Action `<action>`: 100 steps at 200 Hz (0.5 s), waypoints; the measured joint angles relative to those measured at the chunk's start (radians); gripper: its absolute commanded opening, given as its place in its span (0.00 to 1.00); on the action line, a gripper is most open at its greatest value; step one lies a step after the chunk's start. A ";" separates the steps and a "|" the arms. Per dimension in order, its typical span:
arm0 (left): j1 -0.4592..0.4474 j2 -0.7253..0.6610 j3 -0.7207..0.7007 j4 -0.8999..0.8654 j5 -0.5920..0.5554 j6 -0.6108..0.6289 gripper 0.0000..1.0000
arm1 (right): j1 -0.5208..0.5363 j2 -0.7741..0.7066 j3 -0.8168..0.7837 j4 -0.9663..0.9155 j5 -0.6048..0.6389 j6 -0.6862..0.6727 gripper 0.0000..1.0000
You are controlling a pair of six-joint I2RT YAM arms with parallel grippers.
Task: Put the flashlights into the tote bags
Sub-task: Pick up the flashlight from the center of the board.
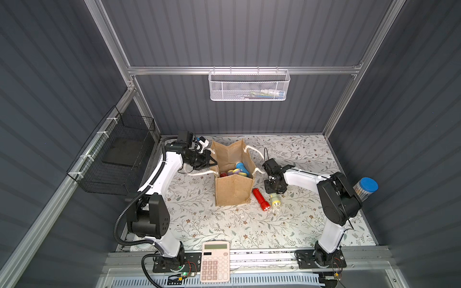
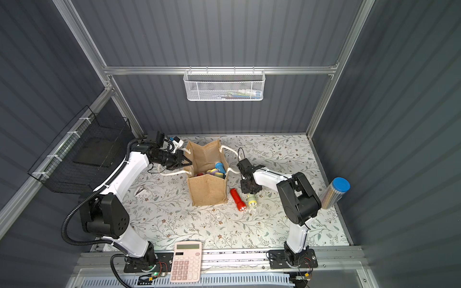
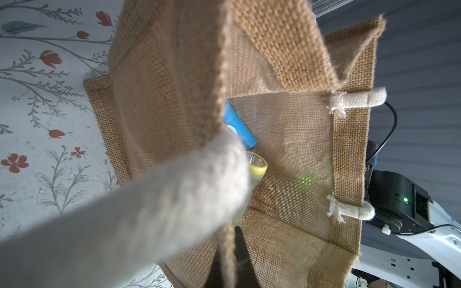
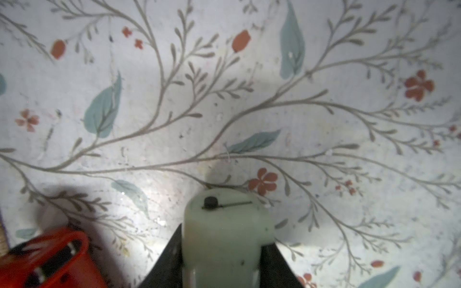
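We see the right gripper point(image 4: 225, 237) closed around the pale green plastic flashlight point(image 4: 224, 217). Its black fingers point(image 4: 169, 259) press against both sides of the smooth round body, and the flat end with a small black knob reaches past the tips. That flashlight lies on the floral-printed table cover point(image 4: 324, 124). The glossy red plastic flashlight point(image 1: 260, 199) lies just beside it, between it and the boxy tan jute tote bag point(image 1: 233, 193).

The left gripper point(image 1: 214, 163) is pinched shut on the bag's coarse-woven rim, with a dark finger point(image 3: 243, 249) on each side of the cloth, close to a thick white rope handle point(image 3: 174, 212). The bag stands upright and open. Inside it we make out blue, lilac and yellow-rimmed flashlights point(image 1: 239, 170) piled together, well below the fingers that hold the rim.
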 measured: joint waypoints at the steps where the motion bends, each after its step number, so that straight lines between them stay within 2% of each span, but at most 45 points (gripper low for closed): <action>1: 0.000 0.000 0.000 0.000 0.000 0.000 0.00 | 0.000 -0.001 -0.002 0.000 0.002 0.000 0.30; 59: 0.000 0.000 0.000 0.000 0.000 0.000 0.00 | -0.011 -0.120 -0.067 -0.087 0.059 0.015 0.25; 100: 0.000 0.000 0.000 0.000 0.000 0.000 0.00 | -0.036 -0.315 -0.068 -0.115 0.072 0.030 0.23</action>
